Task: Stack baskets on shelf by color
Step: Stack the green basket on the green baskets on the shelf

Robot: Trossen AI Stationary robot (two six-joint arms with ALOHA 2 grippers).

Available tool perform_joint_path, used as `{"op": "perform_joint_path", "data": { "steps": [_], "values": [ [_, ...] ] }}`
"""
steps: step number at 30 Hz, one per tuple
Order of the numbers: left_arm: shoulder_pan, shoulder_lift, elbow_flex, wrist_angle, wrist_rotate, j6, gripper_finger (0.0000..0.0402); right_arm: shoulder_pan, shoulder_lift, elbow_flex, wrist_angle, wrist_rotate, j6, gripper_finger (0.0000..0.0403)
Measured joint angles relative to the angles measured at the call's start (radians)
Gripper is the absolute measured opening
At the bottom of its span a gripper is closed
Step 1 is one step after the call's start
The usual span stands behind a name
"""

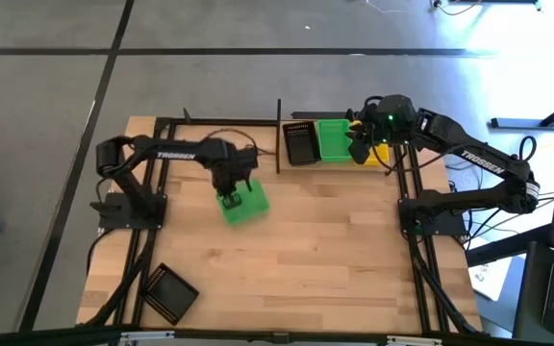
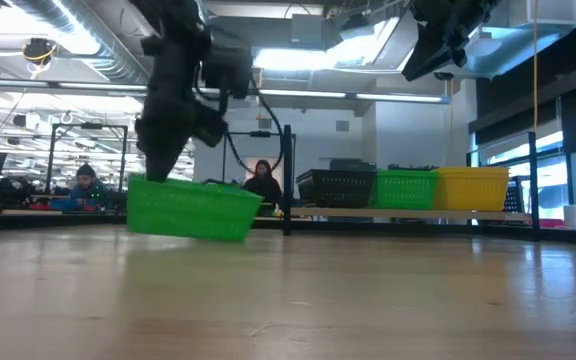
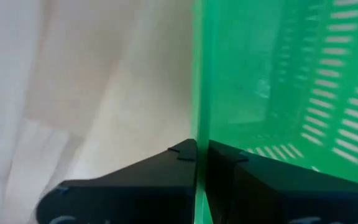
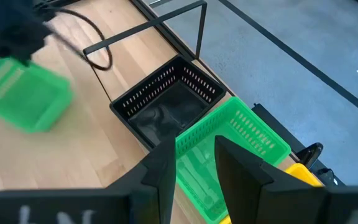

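My left gripper (image 1: 232, 192) is shut on a bright green basket (image 1: 246, 205) over the middle left of the table. The basket shows tilted in the low view (image 2: 190, 208). My right gripper (image 1: 359, 146) is open and empty, hovering above the baskets on the shelf (image 2: 388, 212) at the table's far edge. There a black basket (image 1: 301, 144), a green basket (image 1: 334, 139) and a yellow basket (image 1: 375, 156) stand side by side on their bases. In the right wrist view my right gripper (image 4: 194, 165) is over the green basket (image 4: 241, 137), next to the black one (image 4: 166, 102). My left gripper pinches one side wall (image 3: 199, 124) of the green basket, one finger (image 3: 173, 165) outside and one finger (image 3: 241, 168) inside. The fingers come from above, pointing down. The basket hangs tilted below them; I cannot tell whether its lower edge (image 2: 230, 238) touches the table.
Another black basket (image 1: 168, 291) lies at the table's near left corner. Black upright posts (image 1: 279, 135) frame the shelf. The wide wooden tabletop (image 1: 335, 250) stretches between the arms. People sit in the room behind (image 2: 264, 185).
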Motion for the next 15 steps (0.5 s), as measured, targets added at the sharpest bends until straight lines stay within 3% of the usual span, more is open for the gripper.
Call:
{"op": "perform_joint_path", "data": {
  "steps": [5, 9, 15],
  "values": [
    [-0.147, -0.014, 0.001, 0.035, 0.066, 0.102, 0.0000, 0.000, 0.000, 0.000, 0.000, 0.000, 0.003, 0.0110],
    [-0.254, -0.012, 0.001, 0.155, 0.065, 0.137, 0.0000, 0.000, 0.000, 0.000, 0.000, 0.000, 0.006, 0.0110],
    [-0.331, -0.012, 0.001, 0.334, 0.065, 0.165, 0.0000, 0.000, 0.000, 0.000, 0.001, 0.000, 0.005, 0.0110]
  ]
}}
